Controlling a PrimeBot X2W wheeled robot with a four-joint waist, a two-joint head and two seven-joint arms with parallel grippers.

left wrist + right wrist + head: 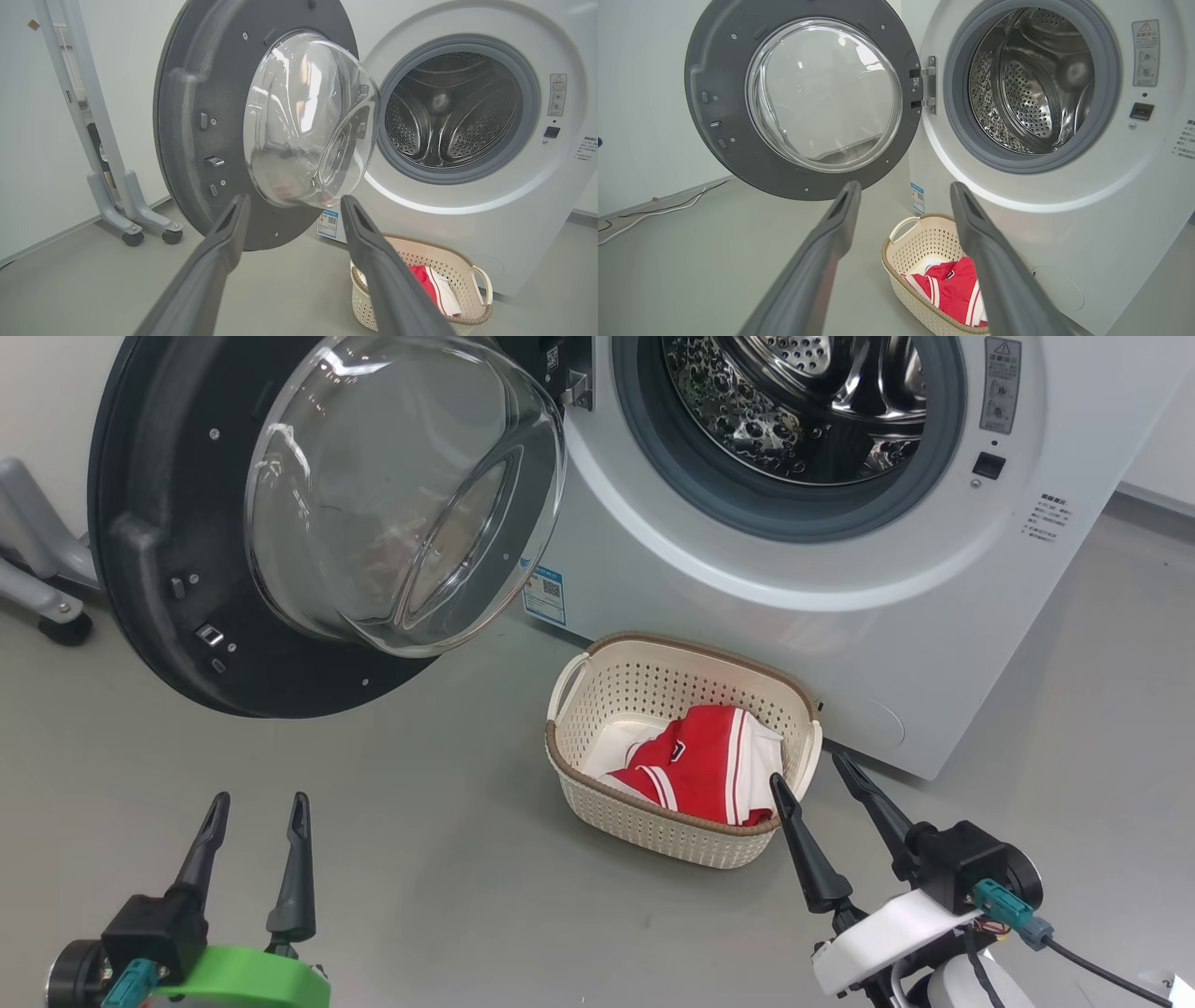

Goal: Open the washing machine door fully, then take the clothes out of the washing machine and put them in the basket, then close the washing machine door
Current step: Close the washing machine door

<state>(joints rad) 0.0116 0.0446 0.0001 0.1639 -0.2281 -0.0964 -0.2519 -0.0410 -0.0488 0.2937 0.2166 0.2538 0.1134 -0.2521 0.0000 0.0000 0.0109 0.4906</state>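
Left gripper (260, 798): fingers spread wide, holding nothing. The washing machine door (154, 523) is ahead of it, swung fully out.
Right gripper (807, 767): wide, empty. The basket (681, 646) is just beside its left fingertip, with the clothes (709, 761) inside.
Risk: a push on the door's curved glass could slip, and a careless right arm might knock the basket.

a bare test room, like a lab, is seen. a white washing machine (840, 616) is set on a plain grey floor (420, 859). left of it, a grey stand on wheels (132, 198) is parked by a blank white wall (28, 140).
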